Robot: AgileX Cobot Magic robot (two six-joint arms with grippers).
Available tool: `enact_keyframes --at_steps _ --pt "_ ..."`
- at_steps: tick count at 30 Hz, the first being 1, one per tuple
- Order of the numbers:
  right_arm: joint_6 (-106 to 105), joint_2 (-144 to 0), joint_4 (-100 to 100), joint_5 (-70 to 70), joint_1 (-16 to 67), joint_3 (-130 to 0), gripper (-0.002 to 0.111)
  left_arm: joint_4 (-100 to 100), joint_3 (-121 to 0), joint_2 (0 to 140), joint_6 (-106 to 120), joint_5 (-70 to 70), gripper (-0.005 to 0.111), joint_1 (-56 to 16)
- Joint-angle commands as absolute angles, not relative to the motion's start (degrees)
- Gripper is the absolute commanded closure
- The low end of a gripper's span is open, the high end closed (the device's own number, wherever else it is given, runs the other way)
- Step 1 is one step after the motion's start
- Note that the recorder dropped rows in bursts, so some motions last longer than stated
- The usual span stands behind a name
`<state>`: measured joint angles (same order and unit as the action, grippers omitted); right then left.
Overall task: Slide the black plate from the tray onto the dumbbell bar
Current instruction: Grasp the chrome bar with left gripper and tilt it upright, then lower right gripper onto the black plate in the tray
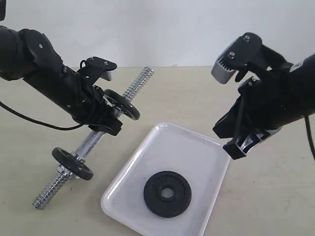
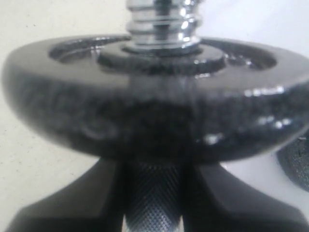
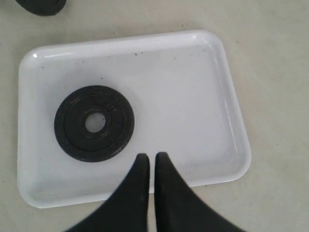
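You have the beige table [image 1: 275, 196] under everything. On it lies the tray [image 1: 194, 150], white and glossy, turned at an angle and low in the middle of the exterior view.

Left of the tray, and apart from it, you see the dumbbell bar [image 1: 91, 141] in a slanted position. One threaded end points up toward the far side, and the other is down by the table at the front.

Your left gripper [image 1: 109, 124] is closed around the middle part of the dumbbell bar. In the left wrist view its fingers [image 2: 91, 198] sit on both sides of the knurled steel.

Your right gripper [image 3: 148, 157] hangs above the tray's edge, on the right side in the exterior view. Its fingers are drawn together with only a thin slit between them, and they hold nothing.

The black plate [image 3: 72, 123] lies flat inside the tray, toward its near end, and no gripper touches it.

Two more discs sit on the dumbbell bar. The upper disc [image 1: 123, 104] is just beyond the left gripper, and the lower disc [image 1: 73, 163] is near the low threaded end.
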<state>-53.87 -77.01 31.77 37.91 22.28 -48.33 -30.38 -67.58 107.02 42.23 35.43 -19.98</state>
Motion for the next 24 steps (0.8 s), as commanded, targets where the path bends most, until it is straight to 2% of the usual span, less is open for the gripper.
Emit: enact_keyframes --at_steps 1,8,19,21,24 --pt "-54.7 -83.9 31.5 37.6 22.5 -48.5 0.108 -33.7 -69.3 101.7 42.0 33.1 0.102 -20.1" --pt "-62.1 -92.8 39.8 37.7 22.5 -48.5 0.108 -33.5 -69.3 98.8 43.0 34.3 0.102 -20.1" --pt "-69.1 -95.9 49.3 41.2 22.5 -48.7 0.107 -33.5 -69.3 97.5 43.4 35.6 0.102 -20.1" --pt "-69.1 -96.1 51.9 42.2 22.5 -48.7 0.099 -33.5 -69.3 97.5 43.4 35.6 0.102 -20.1" --pt "-69.1 -96.1 52.0 42.5 24.4 -48.7 0.081 -33.5 -69.3 97.5 43.4 35.6 0.102 -20.1"
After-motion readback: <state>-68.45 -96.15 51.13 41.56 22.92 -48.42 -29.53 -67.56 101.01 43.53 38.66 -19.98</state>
